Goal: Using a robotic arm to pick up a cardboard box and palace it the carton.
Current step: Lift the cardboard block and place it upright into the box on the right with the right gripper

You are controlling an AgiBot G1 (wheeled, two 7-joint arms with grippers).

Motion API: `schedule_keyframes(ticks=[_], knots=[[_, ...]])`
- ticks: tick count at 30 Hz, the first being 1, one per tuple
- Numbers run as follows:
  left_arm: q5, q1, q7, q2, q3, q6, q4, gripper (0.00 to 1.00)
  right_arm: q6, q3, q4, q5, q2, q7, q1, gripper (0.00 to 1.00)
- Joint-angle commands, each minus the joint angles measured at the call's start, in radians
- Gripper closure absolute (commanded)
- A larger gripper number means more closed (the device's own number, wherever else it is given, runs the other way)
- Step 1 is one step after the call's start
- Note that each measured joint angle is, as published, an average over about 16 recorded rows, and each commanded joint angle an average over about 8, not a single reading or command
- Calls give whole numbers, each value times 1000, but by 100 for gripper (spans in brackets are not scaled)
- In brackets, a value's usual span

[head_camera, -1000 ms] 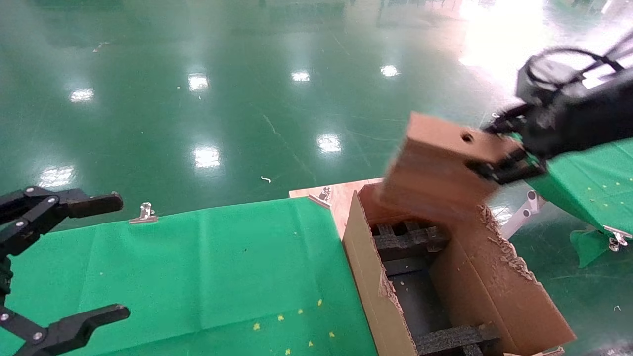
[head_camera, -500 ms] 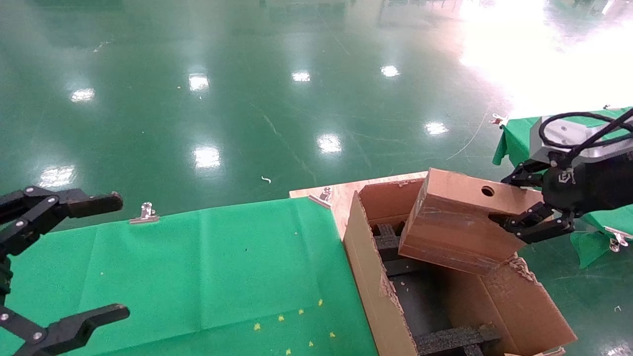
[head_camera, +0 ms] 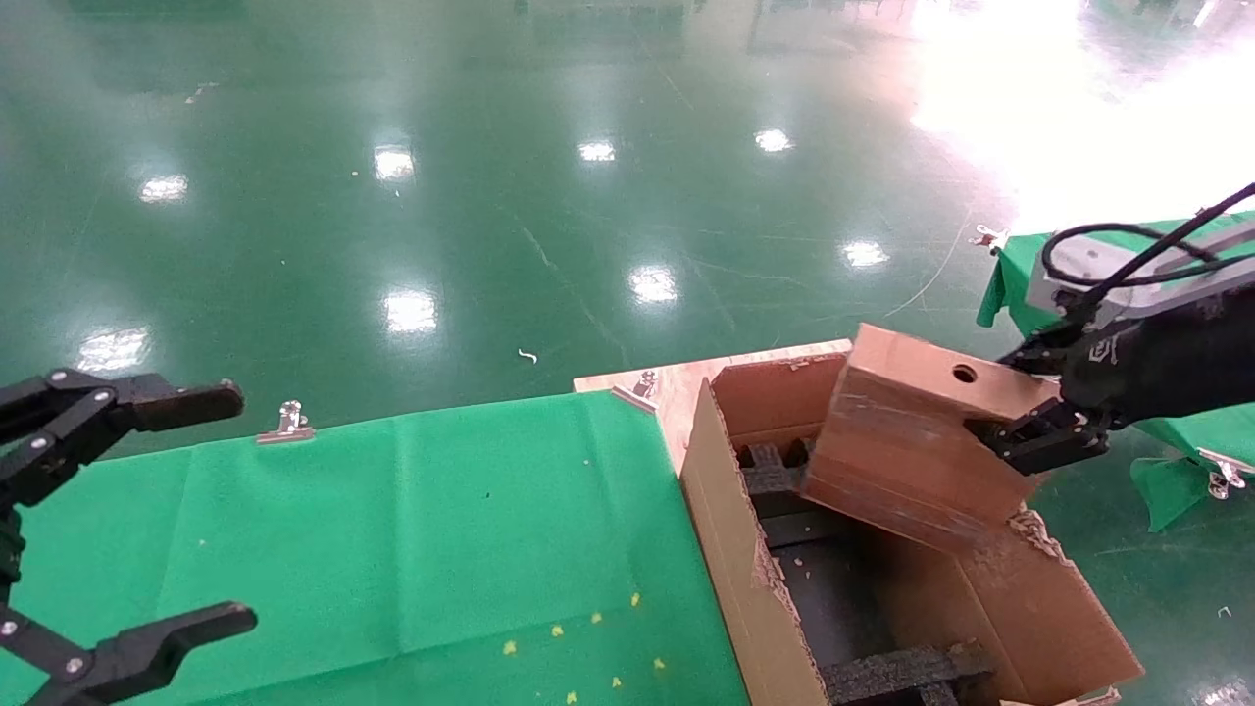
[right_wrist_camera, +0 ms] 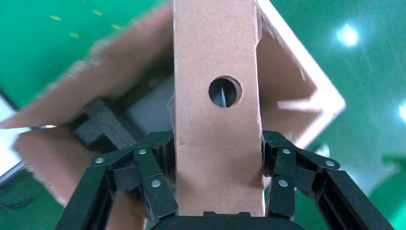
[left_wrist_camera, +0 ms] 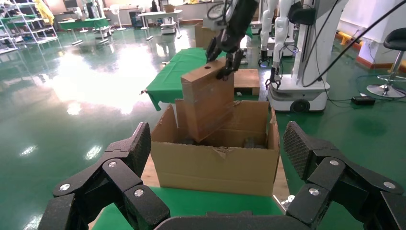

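Note:
My right gripper [head_camera: 1029, 404] is shut on the cardboard box [head_camera: 907, 441], a small flat brown box with a round hole in its narrow face. It holds the box tilted over the far right part of the open carton [head_camera: 730, 549], the lower edge dipping inside near the black foam inserts [head_camera: 784, 480]. In the right wrist view the fingers [right_wrist_camera: 155, 179] clamp both broad sides of the box [right_wrist_camera: 218, 120]. The left wrist view shows the box [left_wrist_camera: 207, 103] leaning into the carton [left_wrist_camera: 215, 165]. My left gripper [head_camera: 172, 505] is open and empty at the left, over the green cloth.
The green cloth [head_camera: 412, 529] covers the table left of the carton, held by metal clips [head_camera: 286, 422]. A second green-covered table [head_camera: 1206, 412] stands at the right behind my right arm. Shiny green floor lies beyond.
My right gripper brought the box down from above the carton and tilted it steeper, its lower edge now dipping inside. The left gripper has not moved.

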Motion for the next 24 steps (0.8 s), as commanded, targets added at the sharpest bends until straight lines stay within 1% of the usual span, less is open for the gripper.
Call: schedule_keyframes(ticks=[1, 7, 10, 13, 16, 18, 22, 24], knots=[[0, 0, 0, 0, 0, 0, 0, 0, 43, -13, 45, -30, 12, 73, -13, 100], [0, 0, 0, 0, 0, 0, 0, 0, 167, -46, 225, -144, 77, 429, -49, 100], [0, 0, 0, 0, 0, 0, 0, 0, 203, -60, 268, -200, 91, 584, -63, 100], [0, 0, 0, 0, 1, 0, 0, 0, 224, -70, 280, -234, 95, 703, -75, 100], [0, 0, 0, 0, 1, 0, 0, 0, 239, -76, 285, -243, 100, 783, -84, 100], [0, 0, 0, 0, 1, 0, 0, 0, 248, -77, 289, -238, 106, 817, -88, 100], [-1, 0, 0, 0, 1, 0, 0, 0, 258, -76, 293, -229, 112, 841, -91, 100], [-1, 0, 0, 0, 1, 0, 0, 0, 258, -76, 288, -226, 111, 835, -92, 100]])
